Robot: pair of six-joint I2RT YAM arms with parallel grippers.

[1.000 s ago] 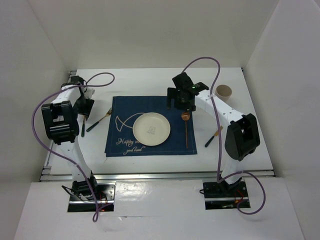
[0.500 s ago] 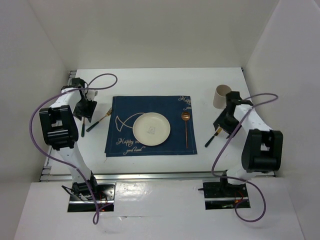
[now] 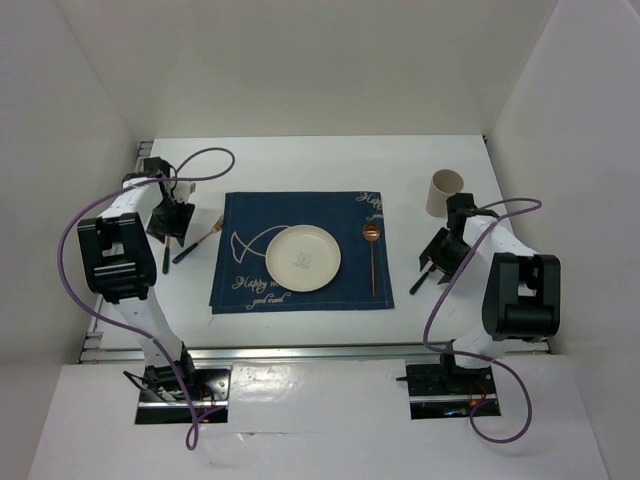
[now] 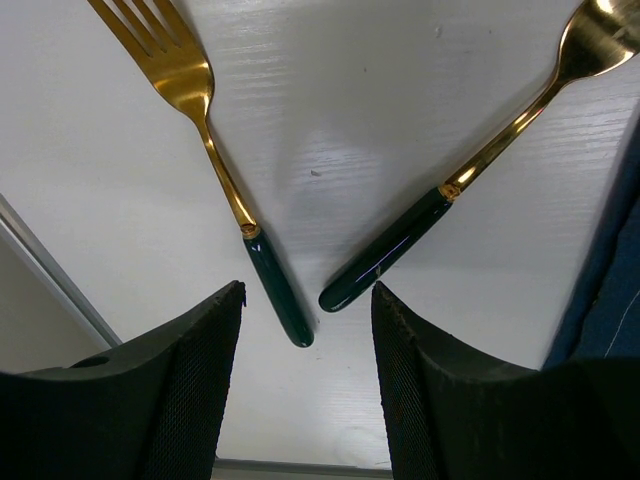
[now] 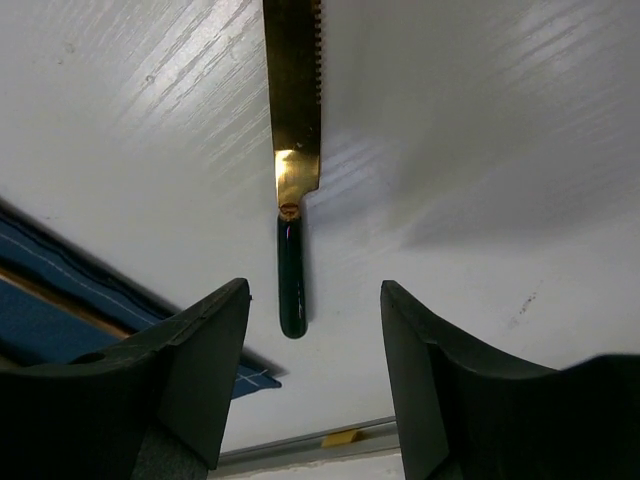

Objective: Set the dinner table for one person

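The white bench [image 3: 300,165] lies flat, its long axis running left to right, and sits beneath both pairs of fingers. At its left side the left fingers [image 4: 180,400] are spread wide and grip nothing. A gold fork [image 4: 215,165] and a second gold utensil [image 4: 470,165] lie on the bench, their dark green handle ends meeting in the gap. At the middle, a blue placemat [image 3: 250,290] carries a plate [image 3: 302,253] and a copper spoon [image 3: 372,260]. On the right, the right fingers [image 5: 440,380] are spread, empty, around the handle end of a knife [image 5: 290,150]. A cup [image 3: 445,192] stands further back.
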